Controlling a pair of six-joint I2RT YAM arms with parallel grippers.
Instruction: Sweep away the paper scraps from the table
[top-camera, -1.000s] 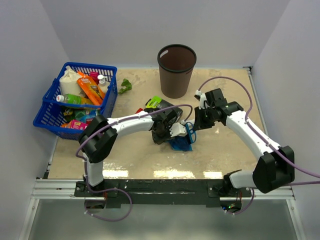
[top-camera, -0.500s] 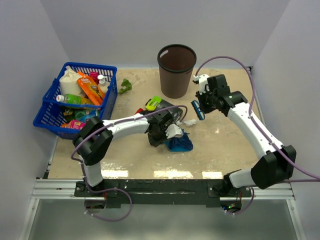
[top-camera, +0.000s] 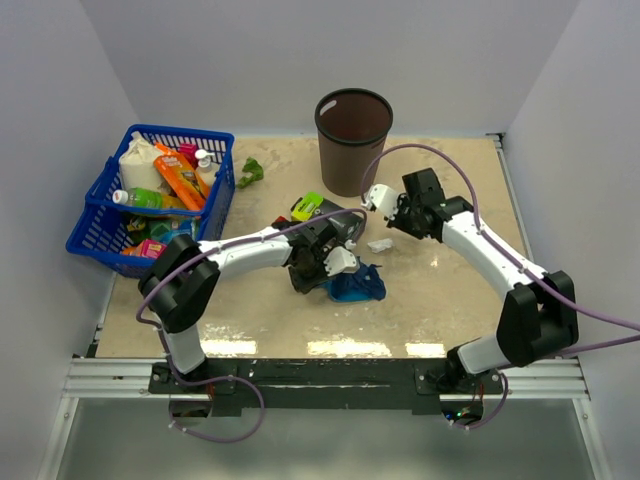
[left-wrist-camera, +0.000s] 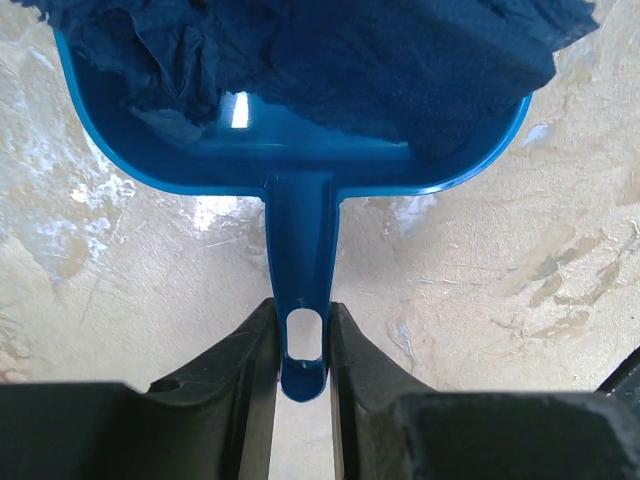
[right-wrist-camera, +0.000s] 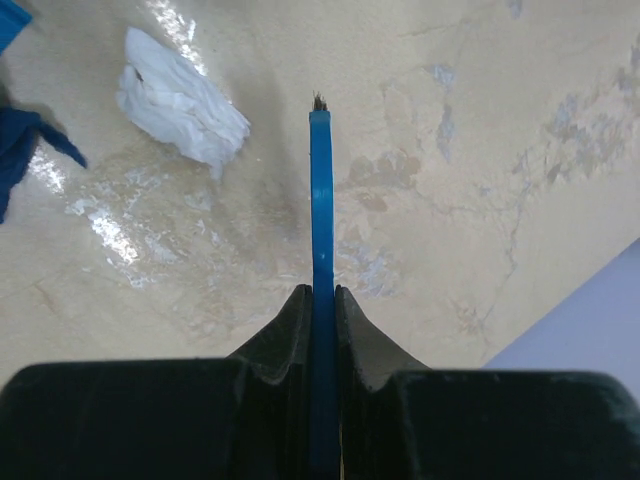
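Near the middle of the overhead view, a white paper scrap (top-camera: 380, 244) lies loose on the table (top-camera: 440, 300), between my two wrists. My right wrist camera shows it in the upper left of its frame, apart from the brush tip. Crumpled blue paper (left-wrist-camera: 330, 60) fills the blue dustpan (left-wrist-camera: 300, 150), which sits on the sandy surface just below and left of the white scrap in the overhead view. A green scrap (top-camera: 250, 172) rests toward the upper left, just beside the blue basket (top-camera: 180, 130).

My left gripper (left-wrist-camera: 302, 335) is clamped on the dustpan's handle, one finger on each side of the slot near its end. My right gripper (right-wrist-camera: 321, 300) is pinched tight on a thin blue brush (right-wrist-camera: 320, 190), seen edge-on, its tip pointing up the frame with a few dark bristles showing there.

A brown waste bin (top-camera: 353, 140) stands at the upper centre of the overhead view. A black-and-lime box (top-camera: 310, 207) lies just beside my left wrist. Bottles and packets fill the basket.
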